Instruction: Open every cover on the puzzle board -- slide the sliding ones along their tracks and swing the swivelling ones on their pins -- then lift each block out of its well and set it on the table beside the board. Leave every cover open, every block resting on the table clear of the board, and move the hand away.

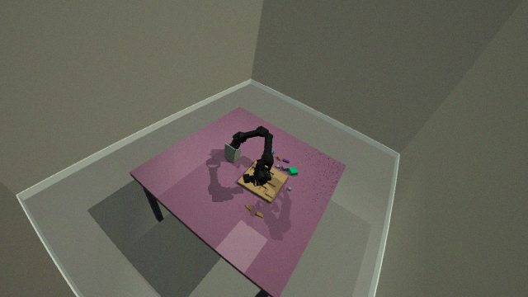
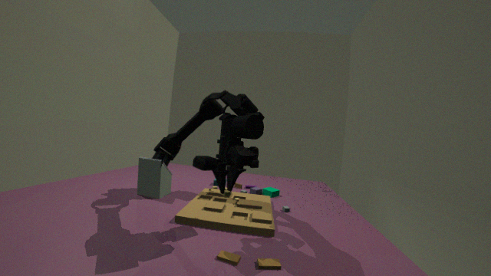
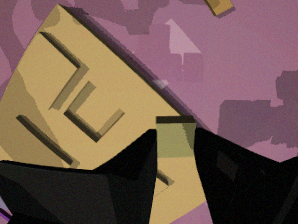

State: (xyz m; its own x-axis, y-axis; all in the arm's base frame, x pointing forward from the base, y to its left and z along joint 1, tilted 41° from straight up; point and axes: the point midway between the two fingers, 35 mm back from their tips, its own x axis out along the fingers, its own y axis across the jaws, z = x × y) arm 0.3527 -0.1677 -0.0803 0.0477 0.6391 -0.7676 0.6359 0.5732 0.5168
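Note:
The wooden puzzle board (image 1: 270,198) (image 2: 226,225) (image 3: 125,90) lies on the pink table. My gripper (image 2: 226,191) (image 3: 174,136) points down over the board's back part in the exterior view. It is shut on an olive-coloured block (image 3: 175,144), which shows between the fingertips in the wrist view. Raised wooden covers show on the board, such as a square cover (image 2: 215,207) and a long cover (image 2: 249,206). Open wells beside them look empty. The arm hides part of the board in the top view. How high the block hangs is hard to tell.
Beyond the board lie a green block (image 1: 293,171) (image 2: 271,192), a purple piece (image 1: 285,160) and several smaller pieces. A small grey cube (image 1: 289,188) (image 2: 286,208) lies beside the board. Two wooden-coloured pieces lie in front, one left (image 2: 229,257), one right (image 2: 268,264).

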